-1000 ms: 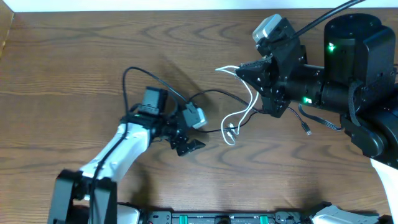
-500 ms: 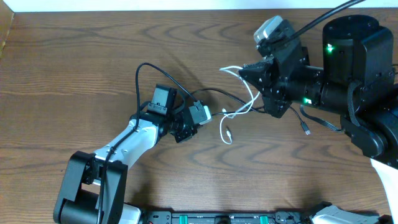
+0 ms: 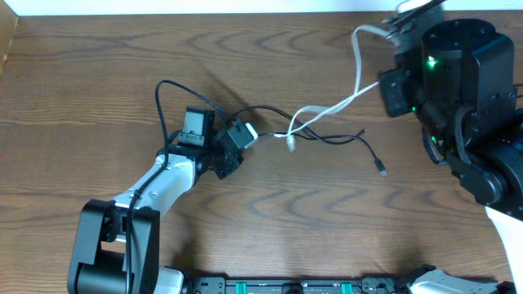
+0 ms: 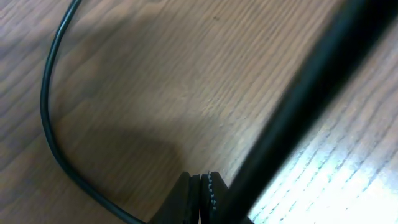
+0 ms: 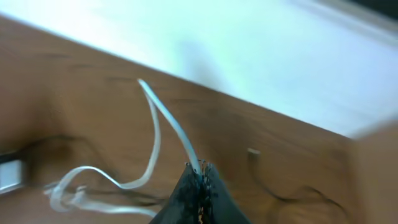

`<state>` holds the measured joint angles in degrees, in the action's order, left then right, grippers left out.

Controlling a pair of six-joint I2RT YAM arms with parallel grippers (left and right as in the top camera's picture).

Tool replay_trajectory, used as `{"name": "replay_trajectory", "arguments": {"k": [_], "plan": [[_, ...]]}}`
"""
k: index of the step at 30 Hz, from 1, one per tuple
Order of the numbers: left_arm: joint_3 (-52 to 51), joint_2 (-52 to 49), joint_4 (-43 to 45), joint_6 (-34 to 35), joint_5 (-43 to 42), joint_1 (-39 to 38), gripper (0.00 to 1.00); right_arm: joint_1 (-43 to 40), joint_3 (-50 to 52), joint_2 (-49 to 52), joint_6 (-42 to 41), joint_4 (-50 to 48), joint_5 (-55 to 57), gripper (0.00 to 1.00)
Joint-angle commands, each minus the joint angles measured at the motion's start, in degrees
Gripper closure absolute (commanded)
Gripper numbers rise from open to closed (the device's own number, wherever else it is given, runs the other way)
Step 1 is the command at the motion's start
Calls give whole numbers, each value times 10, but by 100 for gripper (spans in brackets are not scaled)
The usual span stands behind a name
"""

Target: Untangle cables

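Observation:
The white cable [image 3: 356, 73] runs from my right gripper [image 3: 391, 31] at the far right edge down to a loop and plug [image 3: 292, 145] at mid-table. In the right wrist view the jaws [image 5: 200, 169] are shut on that white cable [image 5: 177, 127]. A thin black cable [image 3: 331, 139] crosses the white loop and ends in a plug [image 3: 382, 171]. My left gripper [image 3: 229, 163] sits at that cable's left end. In its wrist view the jaws [image 4: 201, 186] are pressed together with nothing visible between them. A blurred black cord [image 4: 292, 106] passes just right of them.
The left arm's own black wire [image 3: 161, 102] arcs over the wood behind the left wrist. The bulky right arm [image 3: 466, 90] fills the right side of the table. A white wall edge [image 5: 249, 56] lies beyond the table's far rim.
The left gripper closed and drew back to the upper left. The right gripper pulled the white cable up and to the far right, stretching it. The black cable's plug end now lies in the open.

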<state>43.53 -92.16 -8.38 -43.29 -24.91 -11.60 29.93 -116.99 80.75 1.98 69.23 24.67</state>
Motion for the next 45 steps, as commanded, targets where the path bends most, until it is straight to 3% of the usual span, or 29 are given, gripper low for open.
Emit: {"name": "replay_trajectory", "arguments": {"k": [1, 5, 13, 28, 36, 45], "plan": [[-2, -3, -8, 12, 10, 4, 93, -8, -3, 2, -13, 0, 190, 99], [-2, -3, -14, 12, 10, 4, 93, -37, -3, 2, -13, 0, 258, 99], [-2, -3, -19, 16, 10, 4, 92, -139, -3, 2, -20, -33, 274, 99], [-2, -3, -23, 33, 10, 4, 93, -351, -3, 36, -19, -147, 190, 99], [-2, -3, -23, 33, 10, 4, 93, -444, -3, 112, -21, -170, 54, 99], [-2, -3, -27, 33, 10, 4, 92, -511, -3, 200, -15, -186, 27, 99]]}}
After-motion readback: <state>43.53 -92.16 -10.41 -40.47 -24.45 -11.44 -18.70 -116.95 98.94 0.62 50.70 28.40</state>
